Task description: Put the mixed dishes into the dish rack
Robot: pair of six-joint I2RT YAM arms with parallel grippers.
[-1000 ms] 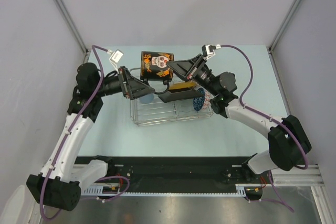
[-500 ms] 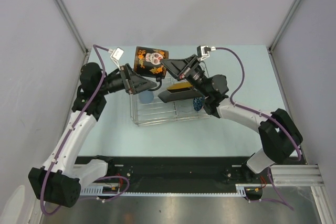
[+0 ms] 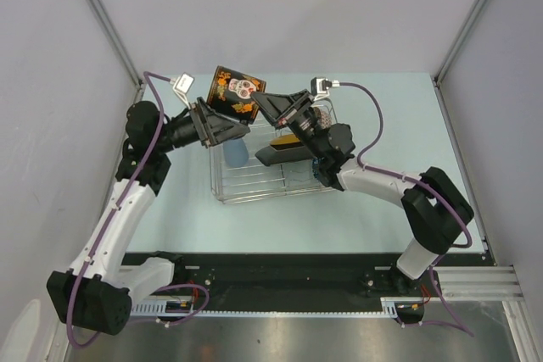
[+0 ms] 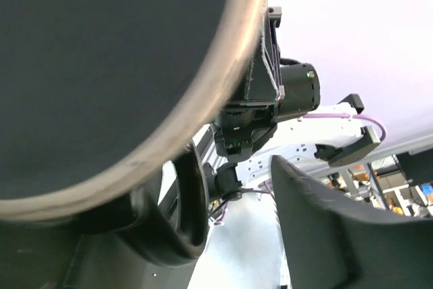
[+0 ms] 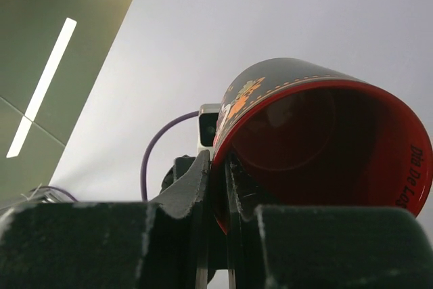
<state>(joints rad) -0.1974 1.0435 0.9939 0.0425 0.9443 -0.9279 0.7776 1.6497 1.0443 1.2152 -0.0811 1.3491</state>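
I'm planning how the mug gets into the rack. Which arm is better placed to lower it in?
Left, probably: the right gripper pinches the rim of the dark mug, aloft near the dish rack, while the left gripper is closing on its handle.

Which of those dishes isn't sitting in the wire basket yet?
The dark mug with the red inside: the right gripper holds it by the rim in the air, while the blue cup and the black plate sit inside the rack.
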